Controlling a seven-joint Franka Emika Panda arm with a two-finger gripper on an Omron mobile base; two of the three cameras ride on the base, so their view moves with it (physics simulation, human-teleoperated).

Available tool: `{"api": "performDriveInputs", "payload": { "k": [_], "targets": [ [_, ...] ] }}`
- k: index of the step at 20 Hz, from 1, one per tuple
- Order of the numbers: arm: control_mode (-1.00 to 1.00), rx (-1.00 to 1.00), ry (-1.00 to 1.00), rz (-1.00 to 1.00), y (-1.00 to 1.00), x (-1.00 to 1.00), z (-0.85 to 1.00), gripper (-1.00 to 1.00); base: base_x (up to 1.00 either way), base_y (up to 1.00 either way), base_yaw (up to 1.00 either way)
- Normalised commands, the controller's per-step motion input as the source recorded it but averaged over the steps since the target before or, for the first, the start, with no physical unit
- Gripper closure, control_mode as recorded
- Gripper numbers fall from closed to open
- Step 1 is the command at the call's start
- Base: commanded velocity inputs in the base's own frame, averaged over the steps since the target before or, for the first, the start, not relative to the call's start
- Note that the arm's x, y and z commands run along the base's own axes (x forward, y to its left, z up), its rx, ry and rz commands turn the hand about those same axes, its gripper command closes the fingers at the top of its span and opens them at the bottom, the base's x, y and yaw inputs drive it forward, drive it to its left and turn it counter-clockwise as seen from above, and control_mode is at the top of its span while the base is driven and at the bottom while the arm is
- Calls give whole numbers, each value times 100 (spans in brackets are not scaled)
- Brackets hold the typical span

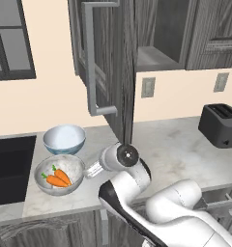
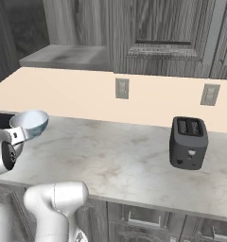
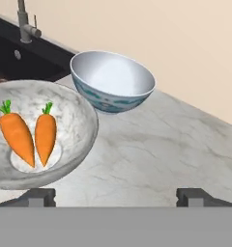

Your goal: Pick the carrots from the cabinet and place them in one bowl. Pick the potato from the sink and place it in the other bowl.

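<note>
The hand view shows both carrots (image 3: 28,137) lying side by side in the marbled bowl (image 3: 74,144), with the pale bowl (image 3: 113,82) just beyond it and the faucet (image 3: 25,24) over the black sink (image 3: 26,60) at far left. The claw (image 3: 116,197) stands wide open over bare counter (image 3: 156,149), holding nothing. The left base view adds the cabinet (image 1: 113,62) door standing open and a toaster (image 1: 220,124) far right. The sink's basin is cut off, so the potato cannot be made out.

A black toaster (image 2: 188,142) is sitting on the pale marble worktop (image 2: 120,160), near the wall. Two grey wall plugs (image 2: 122,88) are hanging above it. A dark window (image 1: 9,41) is showing at the left.
</note>
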Motion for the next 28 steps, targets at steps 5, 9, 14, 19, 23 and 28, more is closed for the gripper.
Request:
{"api": "performDriveInputs", "payload": {
  "k": [5, 9, 14, 19, 23, 28],
  "targets": [
    [-100, 0, 0, -15, -43, 31, 0, -100, 0, 0, 0],
    [-100, 0, 0, -8, -52, 37, 0, -100, 0, 0, 0],
    [-100, 1, 0, -5, -51, 24, 0, -100, 0, 0, 0],
    [-100, 2, 0, -6, -57, 1, 0, -100, 0, 0, 0],
    [-100, 1, 0, -6, -64, 0, 3, -100, 0, 0, 0],
    [-100, 4, 0, -6, -63, 0, 9, -100, 0, 0, 0]
  ]
}}
